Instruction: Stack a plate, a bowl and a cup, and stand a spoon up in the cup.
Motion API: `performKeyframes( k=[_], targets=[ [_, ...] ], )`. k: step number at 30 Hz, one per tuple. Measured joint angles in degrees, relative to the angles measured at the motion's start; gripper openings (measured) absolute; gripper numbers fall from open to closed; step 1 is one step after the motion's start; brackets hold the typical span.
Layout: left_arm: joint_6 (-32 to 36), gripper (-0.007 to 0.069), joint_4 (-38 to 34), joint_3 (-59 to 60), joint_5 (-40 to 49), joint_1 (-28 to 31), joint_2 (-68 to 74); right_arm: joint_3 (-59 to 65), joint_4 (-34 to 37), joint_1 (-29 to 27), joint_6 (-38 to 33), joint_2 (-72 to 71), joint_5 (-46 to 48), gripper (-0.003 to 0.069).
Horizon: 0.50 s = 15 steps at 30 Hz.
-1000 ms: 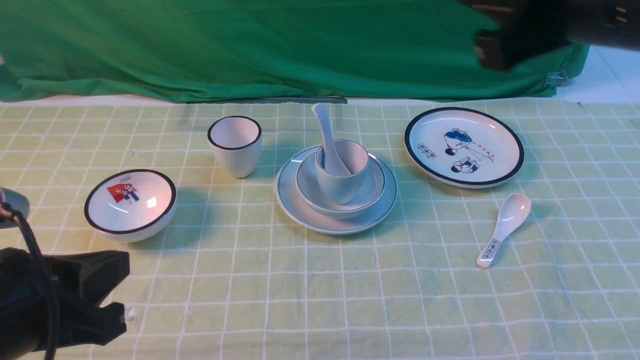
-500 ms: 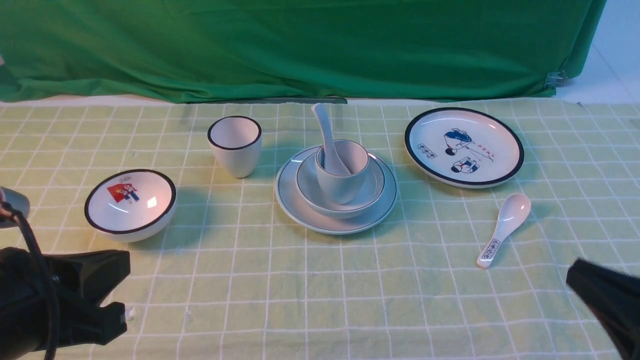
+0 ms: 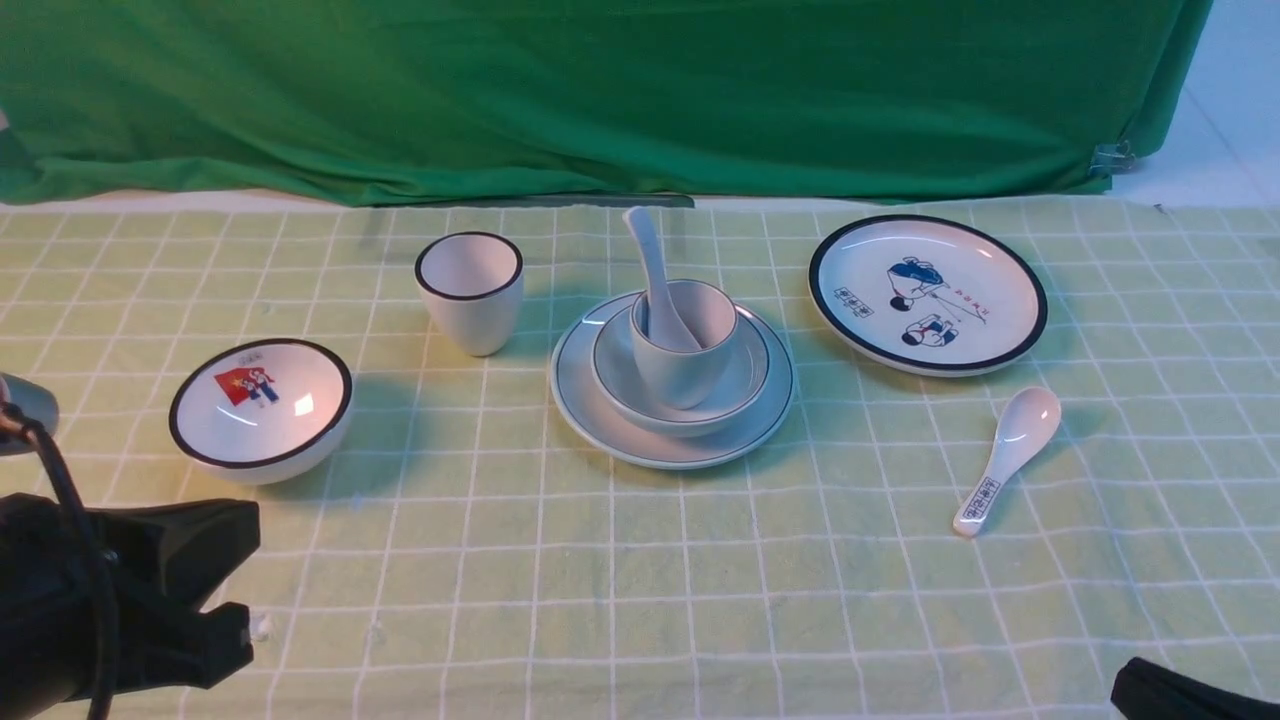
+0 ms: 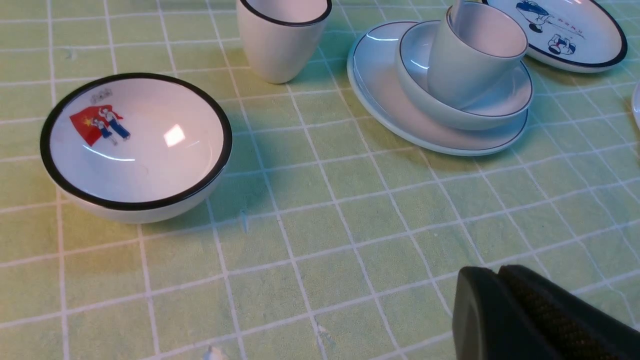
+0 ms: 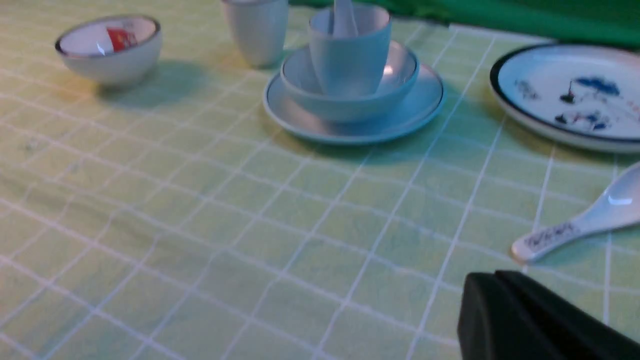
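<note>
While left fingers [image 4: 505, 315] and right fingers [image 5: 505, 315] rest closed, spoon [image 3: 655, 280] stands in cup [image 3: 690, 370], handle up, leaning left.

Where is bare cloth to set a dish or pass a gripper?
Widest free patch: the near tablecloth in front of the plate, from flag bowl to printed spoon. Smaller gap: between flag bowl and plate. Crowded: black-rimmed cup close beside the plate; picture plate and printed spoon on the right.
</note>
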Motion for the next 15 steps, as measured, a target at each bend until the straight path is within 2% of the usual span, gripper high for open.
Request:
performKeyframes(
  k=[3,10,15],
  targets=[
    [0.0,0.0020,0.0,0.0,-0.1,0.0,0.0,0.0,-0.1,-1.6,-0.1,-2.7,-0.6,0.0020],
    [0.0,0.0020,0.0,0.0,-0.6,0.0,0.0,0.0,-0.1,-15.9,-4.0,-16.1,2.8,0.0020],
    [0.0,0.0020,0.0,0.0,-2.0,0.0,0.1,0.0,-0.6,-25.6,-4.6,-22.7,9.2,0.0020]
  ],
)
